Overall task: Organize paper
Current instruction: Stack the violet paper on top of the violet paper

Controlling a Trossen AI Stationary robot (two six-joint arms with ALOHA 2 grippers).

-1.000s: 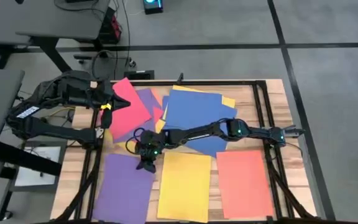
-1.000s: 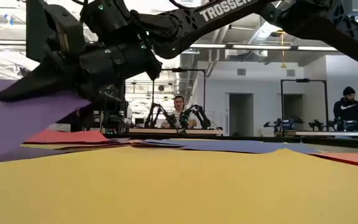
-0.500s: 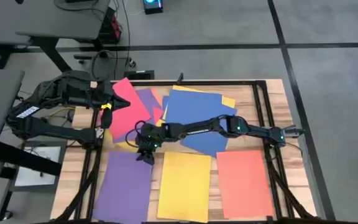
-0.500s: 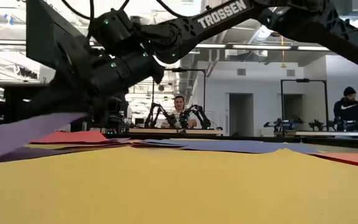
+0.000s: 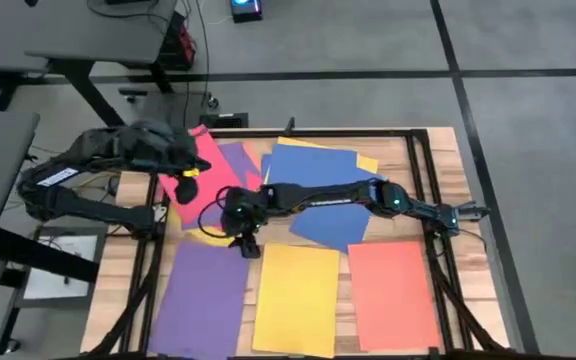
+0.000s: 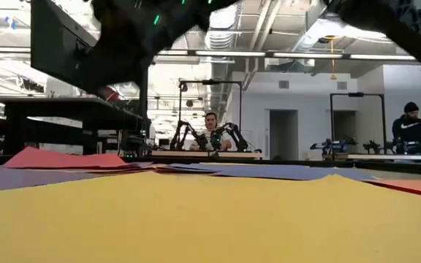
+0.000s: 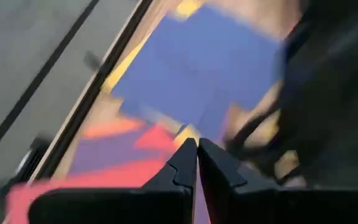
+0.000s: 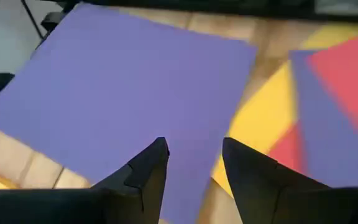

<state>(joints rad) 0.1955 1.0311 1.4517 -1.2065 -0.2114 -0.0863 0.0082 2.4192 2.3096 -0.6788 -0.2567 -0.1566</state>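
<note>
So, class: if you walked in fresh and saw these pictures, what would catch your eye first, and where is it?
Three tidy sheets line the table's near edge: a purple sheet, a yellow sheet and an orange sheet. Behind them a jumbled pile of red, purple, blue and yellow paper fills the far half. The right gripper, open, hangs above the purple sheet's far edge, while the left gripper, shut, is over the pile's red sheet.

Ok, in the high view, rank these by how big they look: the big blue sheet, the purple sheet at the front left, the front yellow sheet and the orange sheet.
1. Blue sheet, though the right arm covers part.
2. Purple sheet, yellow sheet and orange sheet: these look alike, so no ranking.
</note>
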